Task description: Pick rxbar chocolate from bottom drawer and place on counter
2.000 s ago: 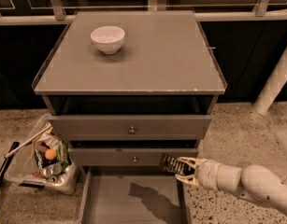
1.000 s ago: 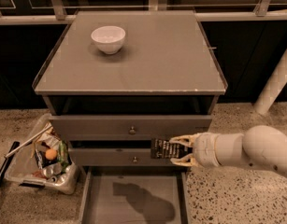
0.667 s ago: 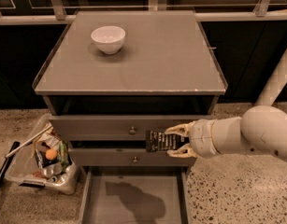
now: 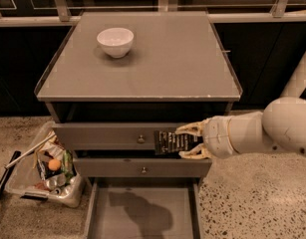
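Camera view is showing the bottom drawer [image 4: 177, 223] nearest to the lens, standing pulled open at the foot of the cabinet with a shadow lying across its flat grey floor. Just above it I am holding the rxbar chocolate [image 4: 170, 142] in the air in front of the two upper drawers [image 4: 112, 136], clear of the bottom one. My jaws are reaching in from the right and are closed on the bar's right end, one finger above and one below, with the dark wrapper sticking out flat to the left. I am judging the bar to be light and thin, with a slick wrapper over a slightly yielding core. That is making a firm pinch across its long side edges the right hold, since it could slide or swivel if I am squeezing only the very tip. I am not expecting it to break. Farther back and higher, the tabletop [image 4: 182, 59] is waiting as the place to set it down, with a white bowl [image 4: 115, 41] sitting toward its far left corner, well apart from the open right side.
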